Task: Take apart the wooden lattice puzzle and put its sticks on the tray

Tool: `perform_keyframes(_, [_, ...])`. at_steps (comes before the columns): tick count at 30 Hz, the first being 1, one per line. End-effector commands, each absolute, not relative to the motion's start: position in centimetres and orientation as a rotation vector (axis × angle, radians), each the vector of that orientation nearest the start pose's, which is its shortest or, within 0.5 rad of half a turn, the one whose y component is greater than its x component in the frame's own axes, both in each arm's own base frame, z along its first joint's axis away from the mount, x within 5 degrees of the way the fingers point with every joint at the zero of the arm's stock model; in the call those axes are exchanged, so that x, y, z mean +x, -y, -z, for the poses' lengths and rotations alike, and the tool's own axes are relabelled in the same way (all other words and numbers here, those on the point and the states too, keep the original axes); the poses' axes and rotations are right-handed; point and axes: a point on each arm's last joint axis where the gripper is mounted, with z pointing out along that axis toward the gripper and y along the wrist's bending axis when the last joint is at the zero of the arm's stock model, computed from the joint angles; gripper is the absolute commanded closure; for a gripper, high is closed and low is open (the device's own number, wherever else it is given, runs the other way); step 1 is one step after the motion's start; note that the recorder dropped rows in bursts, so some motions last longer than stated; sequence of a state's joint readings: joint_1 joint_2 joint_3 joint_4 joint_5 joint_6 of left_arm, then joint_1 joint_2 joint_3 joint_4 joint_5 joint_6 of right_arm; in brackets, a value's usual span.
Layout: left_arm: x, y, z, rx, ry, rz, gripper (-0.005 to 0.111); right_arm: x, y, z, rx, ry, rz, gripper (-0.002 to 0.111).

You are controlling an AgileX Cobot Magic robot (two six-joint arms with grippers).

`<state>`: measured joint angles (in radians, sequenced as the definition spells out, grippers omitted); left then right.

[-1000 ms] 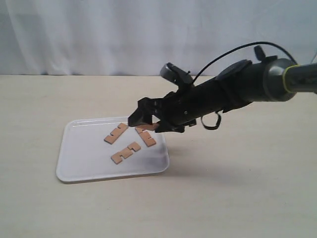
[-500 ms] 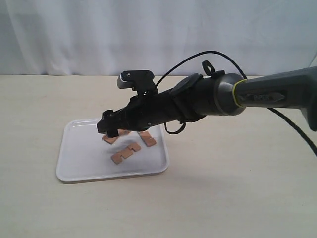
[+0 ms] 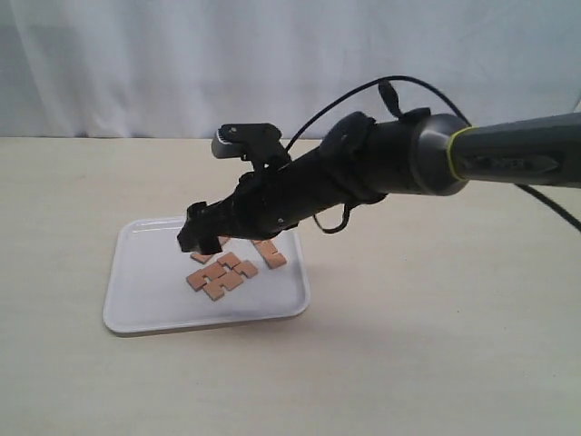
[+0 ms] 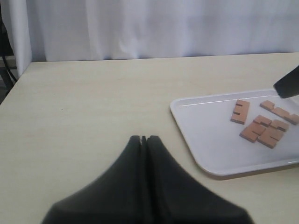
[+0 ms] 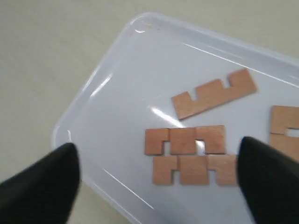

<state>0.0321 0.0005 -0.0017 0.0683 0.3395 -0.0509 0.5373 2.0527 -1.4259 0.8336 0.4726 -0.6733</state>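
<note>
No interlocked lattice puzzle shows; its sticks lie loose and flat on the white tray point(image 3: 145, 291). Two notched sticks point(image 3: 218, 272) lie side by side, another stick point(image 3: 270, 252) sits toward the tray's right rim, and one stick point(image 3: 201, 257) is partly hidden under the gripper. My right gripper point(image 3: 201, 238) hovers just above them, open and empty. In the right wrist view the pair of sticks point(image 5: 187, 154) lies between its spread fingertips point(image 5: 42, 186) over the tray point(image 5: 117, 102). My left gripper point(image 4: 143, 138) is shut and empty above bare table, away from the tray point(image 4: 210, 140).
The tray sits on a pale wooden table point(image 3: 436, 345) with a white curtain point(image 3: 136, 64) behind it. The right arm point(image 3: 408, 168) and its looping cable stretch over the tray's right side.
The right gripper moved left over the tray carrying a stick, then opened. That stick now lies beside another one on the tray.
</note>
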Motion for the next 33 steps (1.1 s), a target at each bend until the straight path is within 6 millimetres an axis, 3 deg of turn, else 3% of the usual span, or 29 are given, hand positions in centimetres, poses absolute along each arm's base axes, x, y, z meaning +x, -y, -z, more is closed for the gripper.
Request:
perform_keyframes(1, [5.4,-0.4,-18.4,-0.033,-1.805,-0.054,0.107,36.2,-23.0,-21.0,-0.688,-2.488,-0.401,0.088])
perform_keyframes(2, [5.4,-0.4,-18.4,-0.033,-1.805,-0.054,0.107,36.0,-22.1,-21.7,-0.705,-2.499,-0.286,0.101])
perform_keyframes(6, [5.4,-0.4,-18.4,-0.033,-1.805,-0.054,0.107,34.7,-19.2,-22.9,-0.850,-2.619,0.074,0.104])
perform_keyframes(8, [5.4,-0.4,-18.4,-0.033,-1.805,-0.054,0.107,33.9,-17.1,-22.8,-0.864,-2.781,0.207,0.104])
perform_keyframes(10, [5.4,-0.4,-18.4,-0.033,-1.805,-0.054,0.107,33.4,-14.4,-22.3,-0.768,-2.999,0.224,0.104])
perform_keyframes(12, [5.4,-0.4,-18.4,-0.033,-1.805,-0.054,0.107,33.4,-11.2,-22.0,-0.577,-3.106,0.112,0.104])
perform_keyframes(15, [5.4,-0.4,-18.4,-0.033,-1.805,-0.054,0.107,30.7,-5.6,-22.3,-0.309,-3.197,0.041,0.104])
perform_keyframes(17, [5.4,-0.4,-18.4,-0.033,-1.805,-0.054,0.107,29.0,-3.1,-22.8,-0.144,-3.120,0.011,0.104])
perform_keyframes(20, [5.4,-0.4,-18.4,-0.033,-1.805,-0.054,0.107,27.2,-1.8,-24.2,-0.030,-2.979,-0.006,0.104])
perform_keyframes(27, [5.4,-0.4,-18.4,-0.033,-1.805,-0.054,0.107,20.6,-1.5,-29.5,0.004,-2.591,-0.064,0.104])
perform_keyframes(31, [5.4,-0.4,-18.4,-0.033,-1.807,-0.054,0.107,16.9,-1.0,-31.9,-0.022,-2.232,-0.045,0.104])
perform_keyframes(33, [5.4,-0.4,-18.4,-0.033,-1.807,-0.054,0.107,15.5,-0.9,-31.9,-0.043,-2.041,-0.028,0.104])
